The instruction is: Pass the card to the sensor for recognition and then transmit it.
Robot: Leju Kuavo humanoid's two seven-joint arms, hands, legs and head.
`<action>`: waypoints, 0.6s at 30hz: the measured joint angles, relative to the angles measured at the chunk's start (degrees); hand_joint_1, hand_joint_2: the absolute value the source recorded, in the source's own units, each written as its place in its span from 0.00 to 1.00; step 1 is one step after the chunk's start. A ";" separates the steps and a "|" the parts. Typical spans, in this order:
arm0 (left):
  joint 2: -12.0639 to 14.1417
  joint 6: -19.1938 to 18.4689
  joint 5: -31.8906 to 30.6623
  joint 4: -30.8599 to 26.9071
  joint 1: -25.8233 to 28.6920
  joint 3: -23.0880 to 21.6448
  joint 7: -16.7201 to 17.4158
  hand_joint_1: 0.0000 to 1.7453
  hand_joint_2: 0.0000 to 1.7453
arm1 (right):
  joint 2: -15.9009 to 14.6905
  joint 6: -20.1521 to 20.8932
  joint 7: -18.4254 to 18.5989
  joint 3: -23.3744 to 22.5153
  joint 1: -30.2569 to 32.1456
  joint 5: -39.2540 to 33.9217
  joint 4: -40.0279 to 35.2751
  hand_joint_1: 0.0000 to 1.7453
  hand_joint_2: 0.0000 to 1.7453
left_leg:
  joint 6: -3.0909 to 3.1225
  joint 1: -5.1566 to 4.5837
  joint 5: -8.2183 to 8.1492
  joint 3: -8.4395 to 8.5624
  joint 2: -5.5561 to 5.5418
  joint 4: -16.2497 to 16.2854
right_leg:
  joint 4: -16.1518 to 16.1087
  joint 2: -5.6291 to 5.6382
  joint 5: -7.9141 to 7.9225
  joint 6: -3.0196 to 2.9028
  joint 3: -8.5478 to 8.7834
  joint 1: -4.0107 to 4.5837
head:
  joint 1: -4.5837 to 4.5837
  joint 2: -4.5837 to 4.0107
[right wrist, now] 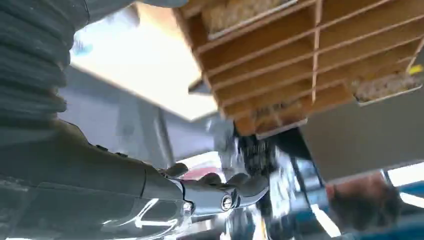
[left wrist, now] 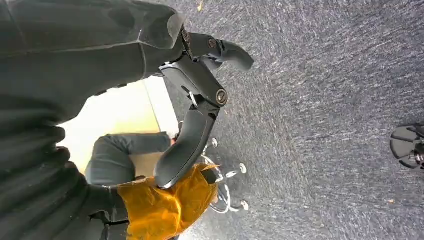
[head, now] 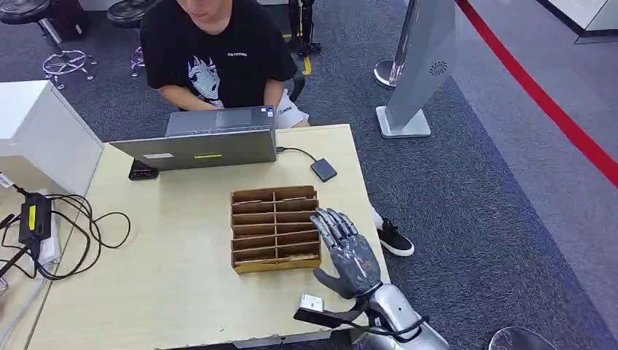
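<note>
**Q:** What does the head view give you?

**A:** I see my right hand (head: 348, 251) raised over the bench (head: 167, 284), near its right edge, just beside the right side of the wooden slotted rack (head: 275, 227). The palm faces down and away, the fingers are stretched out and slightly fanned toward the far side, and the thumb juts toward the rack. The hand is spread wide and holds nothing. The silver forearm comes up from the near right corner. A small white card (head: 312, 302) lies flat near the near edge, just behind the wrist. A small dark sensor box (head: 323, 170) on a cable sits toward the far right corner, well apart from the hand. A laptop (head: 200, 142) stands at the far edge with a person (head: 218, 51) seated behind it, and a black adapter with looped cables (head: 44, 226) lies at the left edge.

**Q:** And the left wrist view?

**A:** My left hand (left wrist: 200, 100) hangs over grey carpet (left wrist: 325, 125), fingers apart and loosely bent, gripping nothing. A corner of the bench shows behind it.

**Q:** The right wrist view?

**A:** It is blurred. The right hand's dark fingers (right wrist: 220, 192) reach out straight with nothing in them. The rack's wooden slots (right wrist: 300, 55) lie just beyond them. I cannot make out the card here.
</note>
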 joint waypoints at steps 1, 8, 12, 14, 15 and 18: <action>-0.02 0.09 -0.02 0.00 0.00 0.00 0.00 0.00 1.00 | 0.53 -0.13 0.27 -1.20 0.51 3.25 -0.34 0.00 1.00 | 0.00 0.00 0.00 0.00 0.00 0.00 | 0.00 0.00 0.00 0.00 0.00 0.00 | -0.04 0.00; -0.13 0.20 -0.26 0.00 -0.01 0.00 0.00 0.00 1.00 | 3.13 -0.22 -0.17 -6.98 1.97 6.84 -1.25 0.00 1.00 | 0.00 0.00 0.00 0.00 0.02 0.00 | 0.00 0.01 0.00 0.00 0.00 0.00 | -0.02 0.00; -0.13 0.13 -0.44 0.00 -0.01 0.00 -0.04 0.00 1.00 | 4.14 -0.22 -2.95 -8.08 2.18 1.96 -0.75 0.00 1.00 | 0.00 0.00 0.00 0.01 0.01 0.00 | 0.00 0.01 0.00 0.00 0.00 0.00 | -0.02 0.00; -0.15 0.09 -0.44 0.00 -0.01 0.00 -0.07 0.00 1.00 | 4.33 -0.22 -3.56 -8.14 2.26 0.52 -0.58 0.00 1.00 | 0.00 0.00 0.00 0.01 0.01 0.00 | 0.00 0.01 0.00 0.00 -0.01 0.00 | -0.02 0.00; -0.15 0.05 -0.44 0.00 -0.01 0.00 -0.07 0.00 1.00 | 4.35 -0.22 -3.74 -8.14 2.32 -0.04 -0.58 0.00 1.00 | 0.00 0.00 0.00 0.01 0.01 0.00 | 0.00 0.01 0.00 0.00 -0.01 0.00 | -0.02 0.00; -0.15 -0.02 -0.46 0.00 -0.01 0.00 -0.07 0.00 1.00 | 4.38 -0.22 -3.80 -8.14 2.49 -1.22 -0.56 0.00 1.00 | 0.00 0.00 0.00 0.00 0.01 0.00 | 0.00 0.01 0.00 0.00 -0.01 0.00 | -0.02 0.00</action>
